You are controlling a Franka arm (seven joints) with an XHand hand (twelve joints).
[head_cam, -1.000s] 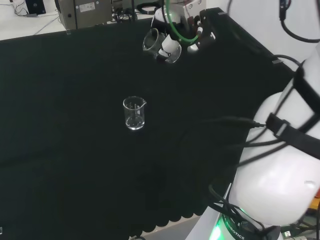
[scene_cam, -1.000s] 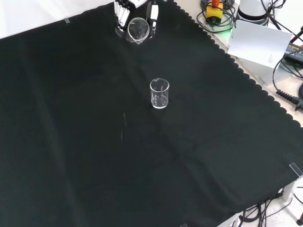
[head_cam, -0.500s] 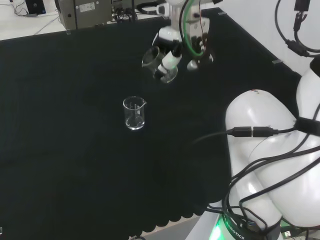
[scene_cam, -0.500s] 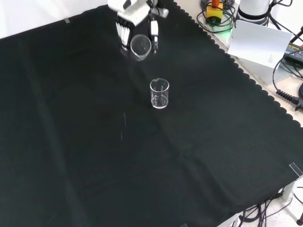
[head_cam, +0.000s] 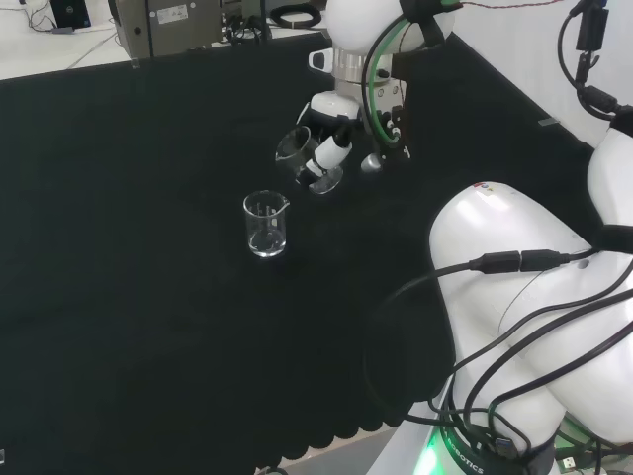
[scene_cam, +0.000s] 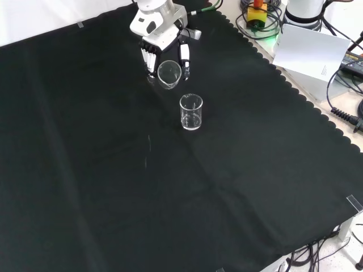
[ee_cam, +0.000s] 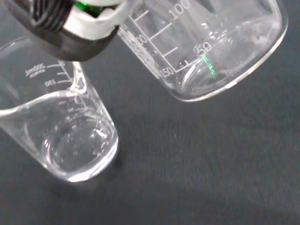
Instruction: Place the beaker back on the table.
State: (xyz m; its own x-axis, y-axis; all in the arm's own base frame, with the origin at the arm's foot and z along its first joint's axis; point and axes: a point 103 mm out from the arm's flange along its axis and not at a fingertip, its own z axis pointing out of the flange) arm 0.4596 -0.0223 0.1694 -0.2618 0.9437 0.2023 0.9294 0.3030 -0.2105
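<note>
Just beyond the standing beaker (scene_cam: 191, 111) in the front view, hand (scene_cam: 161, 41) has descended, fingers curled round tilted beaker (scene_cam: 169, 74), still clear of desk (scene_cam: 102, 187); placement approaching.

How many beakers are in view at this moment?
2. One beaker is held tilted in the hand above the cloth; the second beaker stands upright on the cloth nearby. None seems hidden.

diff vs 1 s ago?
The hand, shut on the tilted beaker, has carried it down and toward the standing beaker: lower in both the front and head views, now close beside it but apart. Nothing released. The standing beaker has not moved on the black cloth.
</note>
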